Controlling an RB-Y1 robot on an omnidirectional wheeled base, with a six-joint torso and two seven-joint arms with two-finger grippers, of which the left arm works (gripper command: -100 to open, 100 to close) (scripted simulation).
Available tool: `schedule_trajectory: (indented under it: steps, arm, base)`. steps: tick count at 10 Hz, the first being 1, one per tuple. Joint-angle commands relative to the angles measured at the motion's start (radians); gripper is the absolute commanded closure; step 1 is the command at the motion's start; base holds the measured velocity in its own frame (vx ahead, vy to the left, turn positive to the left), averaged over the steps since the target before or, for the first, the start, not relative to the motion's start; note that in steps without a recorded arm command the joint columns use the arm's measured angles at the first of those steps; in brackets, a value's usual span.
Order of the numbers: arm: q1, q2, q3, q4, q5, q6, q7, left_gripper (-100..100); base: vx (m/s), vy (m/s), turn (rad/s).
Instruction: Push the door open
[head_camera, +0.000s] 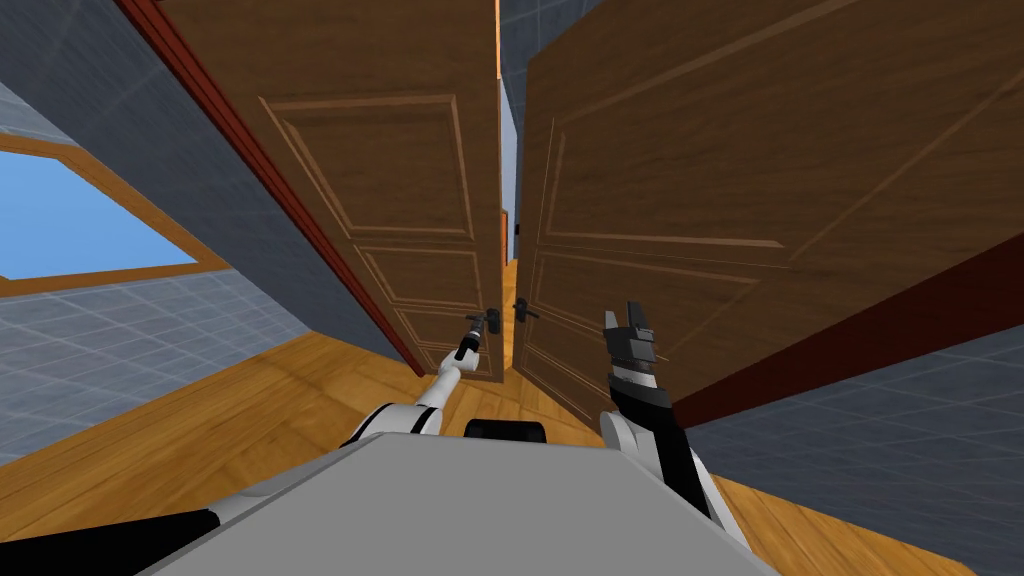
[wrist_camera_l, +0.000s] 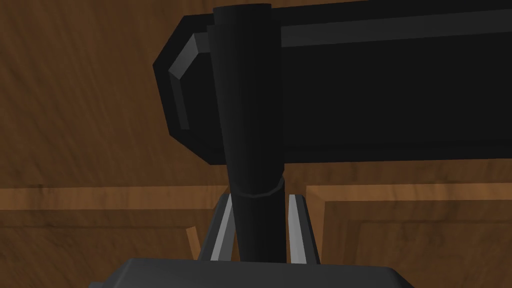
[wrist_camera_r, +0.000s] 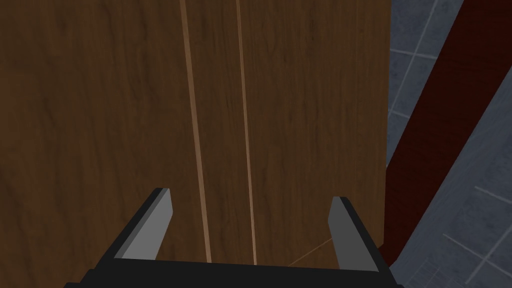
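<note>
Two brown panelled door leaves face me, the left leaf (head_camera: 400, 180) and the right leaf (head_camera: 720, 180), with a narrow gap between them. Each carries a dark handle near the gap: the left handle (head_camera: 490, 318) and the right handle (head_camera: 522, 312). My left gripper (head_camera: 478, 325) reaches the left leaf's handle. In the left wrist view its fingers (wrist_camera_l: 297, 227) press both sides of the black lever (wrist_camera_l: 250, 125), which juts from a black plate (wrist_camera_l: 375, 90). My right gripper (head_camera: 625, 325) is raised beside the right leaf; its fingers (wrist_camera_r: 150, 220) stand open, facing the brown panel (wrist_camera_r: 125, 100).
A dark red frame (head_camera: 300, 200) borders the doorway on both sides, with grey tiled walls (head_camera: 880, 420) beyond it. A window (head_camera: 70, 225) sits in the left wall. The floor (head_camera: 200, 420) is orange wood. A frame strip (wrist_camera_r: 430, 135) shows past the right leaf's edge.
</note>
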Motion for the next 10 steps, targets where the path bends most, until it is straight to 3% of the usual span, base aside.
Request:
schedule_trajectory:
  steps: [1,2,9,10]
  arm:
    - [0.005,0.028,0.025,-0.025,0.001,0.0,0.0,100]
    - [0.005,0.028,0.025,-0.025,0.001,0.0,0.0,100]
    - [-0.008,0.053,0.119,-0.024,-0.002,-0.014,-0.038,100]
    - [-0.008,0.053,0.119,-0.024,-0.002,-0.014,-0.038,100]
  base:
    - [0.01,0.027,-0.053]
    - [0.009,0.025,-0.043]
    - [0.005,0.038,-0.061]
    - [0.009,0.026,-0.024]
